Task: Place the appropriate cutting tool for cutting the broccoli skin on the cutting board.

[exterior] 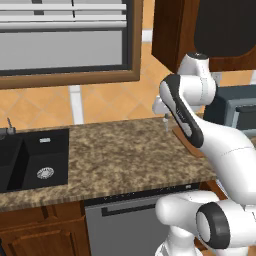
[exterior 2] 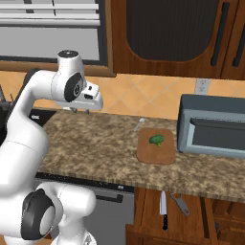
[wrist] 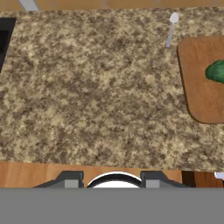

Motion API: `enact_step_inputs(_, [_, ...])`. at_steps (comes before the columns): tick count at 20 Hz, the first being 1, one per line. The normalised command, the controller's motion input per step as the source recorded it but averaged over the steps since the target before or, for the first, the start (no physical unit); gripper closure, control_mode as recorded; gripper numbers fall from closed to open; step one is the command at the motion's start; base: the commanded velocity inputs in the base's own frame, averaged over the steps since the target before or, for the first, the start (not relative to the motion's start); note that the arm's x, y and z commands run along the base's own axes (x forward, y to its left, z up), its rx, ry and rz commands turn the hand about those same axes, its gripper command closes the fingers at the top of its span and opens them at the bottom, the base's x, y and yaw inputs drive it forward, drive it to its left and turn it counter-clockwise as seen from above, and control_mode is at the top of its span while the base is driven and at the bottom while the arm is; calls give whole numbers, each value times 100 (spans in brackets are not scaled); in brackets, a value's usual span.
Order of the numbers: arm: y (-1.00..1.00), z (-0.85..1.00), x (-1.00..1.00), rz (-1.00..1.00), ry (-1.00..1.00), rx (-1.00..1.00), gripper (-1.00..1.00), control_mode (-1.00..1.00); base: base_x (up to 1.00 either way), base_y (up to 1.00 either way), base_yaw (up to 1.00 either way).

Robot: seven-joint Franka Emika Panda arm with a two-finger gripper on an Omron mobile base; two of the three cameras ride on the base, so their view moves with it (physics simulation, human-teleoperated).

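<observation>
Granite counter (wrist: 96, 96) lies bare beneath the claw (exterior 2: 80, 110), whose opening I cannot tell.

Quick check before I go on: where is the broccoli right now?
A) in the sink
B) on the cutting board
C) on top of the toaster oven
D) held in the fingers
B: the green broccoli lies on the brown cutting board, which rests on the counter beside the toaster oven.

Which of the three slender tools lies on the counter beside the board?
The whitish tool, at the cutting board's far left corner; the knife and dark grey tool lie below the counter.
</observation>
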Motion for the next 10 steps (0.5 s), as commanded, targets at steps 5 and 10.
enact_step_inputs(5, [-41, -14, -54, 0, -9, 1, -100, -100, 0, 0, 0])
enact_step_inputs(10, [-99, -70, -97, -10, 1, 5, -100, -100, 0, 0, 0])
